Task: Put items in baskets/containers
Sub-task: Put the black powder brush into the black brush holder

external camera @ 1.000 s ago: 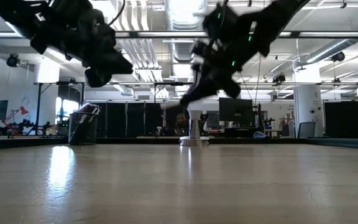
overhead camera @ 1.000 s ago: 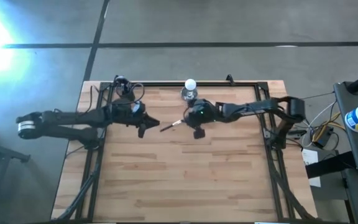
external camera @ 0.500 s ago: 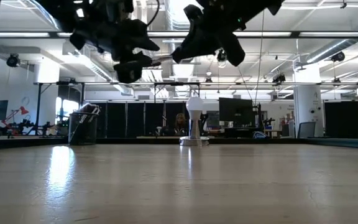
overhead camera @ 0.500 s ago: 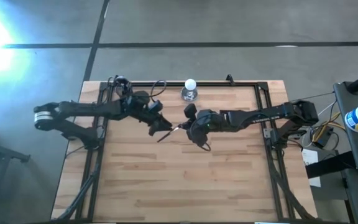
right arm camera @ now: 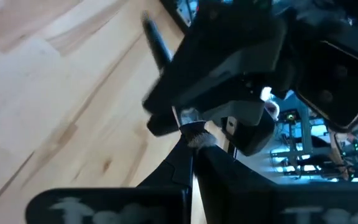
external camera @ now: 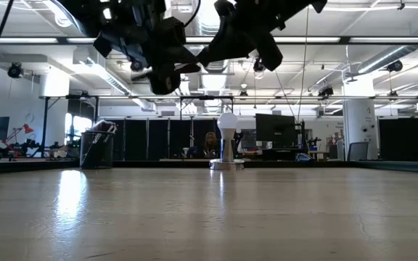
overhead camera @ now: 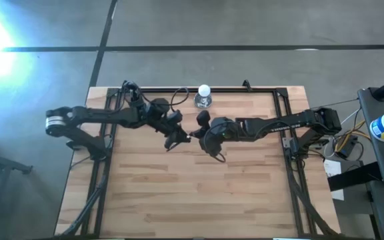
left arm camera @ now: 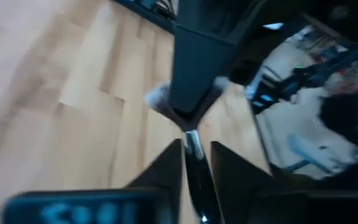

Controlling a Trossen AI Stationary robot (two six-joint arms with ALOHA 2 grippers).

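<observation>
A thin dark makeup brush (overhead camera: 187, 136) hangs in the air over the table's middle, between my two grippers. My right gripper (overhead camera: 196, 135) is shut on its pale bristle end. My left gripper (overhead camera: 179, 137) comes from the table's left and is closing around the dark handle. In the low view the brush (external camera: 193, 68) is level and well above the table top. The black cup (external camera: 96, 149) stands at the far left with brush tips showing above its rim. No other loose brushes show. My left gripper (left arm camera: 194, 144) is about to pinch the brush's dark handle (left arm camera: 195, 163), just behind the silvery ferrule (left arm camera: 193, 138), between its two fingers. The fingers lie across the handle and come level from the table's left. The brush is lifted clear. My right gripper (right arm camera: 192, 148) pinches the brush at its bristle end (right arm camera: 197, 139), next to the ferrule (right arm camera: 188, 116). It comes level from the table's right. The handle's free end (right arm camera: 156, 38) sticks out past my left gripper, and the brush is clear of the table.
A white ball on a silvery base (overhead camera: 204, 94) stands at the table's far edge, just beyond the two grippers, and it also shows in the low view (external camera: 227, 142). Bare wood (overhead camera: 199, 193) fills the near half of the table. A black frame (overhead camera: 292, 167) runs round it.
My left gripper has moved toward the table's right, up to the brush, and is closing around its handle. My right gripper rose, shifted slightly left and turned early on, then held still. The brush has gone from slanting down to level and higher.
</observation>
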